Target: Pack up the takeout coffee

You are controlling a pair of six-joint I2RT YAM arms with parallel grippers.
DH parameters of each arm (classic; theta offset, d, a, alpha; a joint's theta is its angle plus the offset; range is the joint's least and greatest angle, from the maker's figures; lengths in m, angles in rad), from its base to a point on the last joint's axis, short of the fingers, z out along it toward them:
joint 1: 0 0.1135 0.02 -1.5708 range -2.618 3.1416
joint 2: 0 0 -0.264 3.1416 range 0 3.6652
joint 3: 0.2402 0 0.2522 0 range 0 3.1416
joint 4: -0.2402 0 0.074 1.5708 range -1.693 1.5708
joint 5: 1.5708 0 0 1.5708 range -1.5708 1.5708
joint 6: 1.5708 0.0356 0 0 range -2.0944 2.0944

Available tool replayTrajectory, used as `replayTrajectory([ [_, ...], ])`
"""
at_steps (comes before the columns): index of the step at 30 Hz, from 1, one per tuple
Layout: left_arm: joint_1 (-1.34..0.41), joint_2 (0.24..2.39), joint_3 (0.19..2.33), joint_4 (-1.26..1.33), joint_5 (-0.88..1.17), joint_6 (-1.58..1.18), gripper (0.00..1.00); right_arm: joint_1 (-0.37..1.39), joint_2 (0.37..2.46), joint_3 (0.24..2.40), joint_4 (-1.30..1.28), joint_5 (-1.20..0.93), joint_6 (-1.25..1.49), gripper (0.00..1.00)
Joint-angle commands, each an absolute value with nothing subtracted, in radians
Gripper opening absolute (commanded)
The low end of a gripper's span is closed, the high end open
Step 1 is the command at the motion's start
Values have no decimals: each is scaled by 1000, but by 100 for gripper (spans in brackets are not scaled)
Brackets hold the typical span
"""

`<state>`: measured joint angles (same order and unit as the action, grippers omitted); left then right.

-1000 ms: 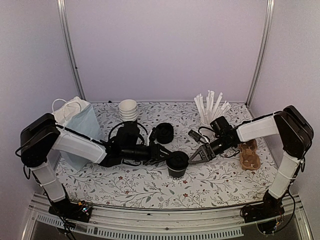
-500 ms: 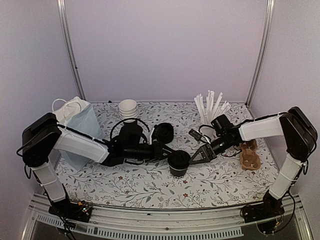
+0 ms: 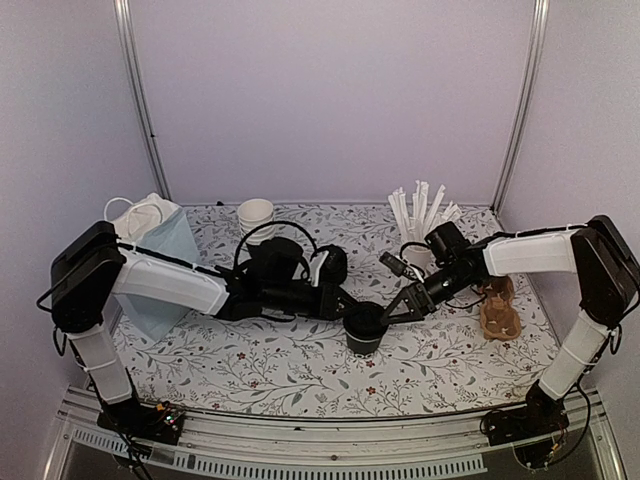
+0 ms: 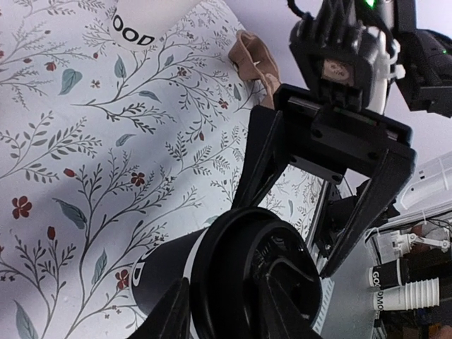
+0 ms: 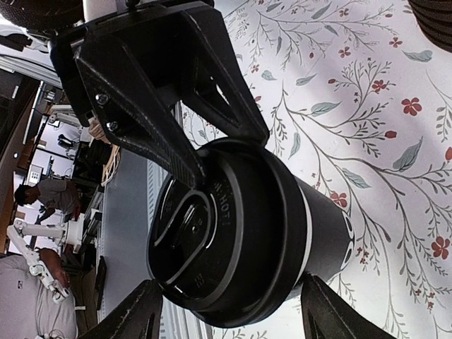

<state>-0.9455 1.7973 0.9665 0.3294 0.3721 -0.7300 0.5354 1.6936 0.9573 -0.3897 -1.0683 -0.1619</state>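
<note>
While our left claw (image 3: 348, 305) clamps the upright takeout coffee (image 3: 363, 332) at centre frame, our right claw (image 3: 388, 312) — jaws wide — straddles its lid (image 5: 205, 226) from the right side.

In the right wrist view you can read raised letters "HOT!" on the black lid (image 5: 233, 247) of the takeout coffee (image 5: 325, 236), near 12 o'clock on its face; other moulded marks there are too small to read; in the left wrist view, "OOD" stands in black letters on a white cup (image 4: 134, 35) at the frame's 11 o'clock; "GOO" shows on background cups (image 4: 385, 296) at 4 o'clock.
</note>
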Motion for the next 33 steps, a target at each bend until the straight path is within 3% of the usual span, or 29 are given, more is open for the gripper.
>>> replayTrajectory([
  [1, -955, 1852, 954, 251, 431, -636, 33, 525, 1700, 994, -414, -1044, -173, 71],
  [3, -955, 1857, 956, 257, 454, -603, 32, 520, 1693, 1000, -427, -1005, -168, 80],
  [6, -954, 1874, 977, 255, 493, -554, 31, 515, 1679, 1014, -467, -1012, -171, 81],
  [11, -954, 1895, 1025, 233, 525, -502, 32, 514, 1693, 1016, -484, -1000, -167, 68],
  [14, -953, 1890, 1042, 214, 499, -496, 39, 514, 1711, 1015, -486, -988, -166, 63],
  [23, -949, 1692, 994, 161, 319, -587, 56, 514, 1736, 1015, -489, -1005, -169, 58],
  [33, -993, 1604, 815, 192, 335, -920, 52, 513, 1660, 1026, -514, -1045, -182, 76],
])
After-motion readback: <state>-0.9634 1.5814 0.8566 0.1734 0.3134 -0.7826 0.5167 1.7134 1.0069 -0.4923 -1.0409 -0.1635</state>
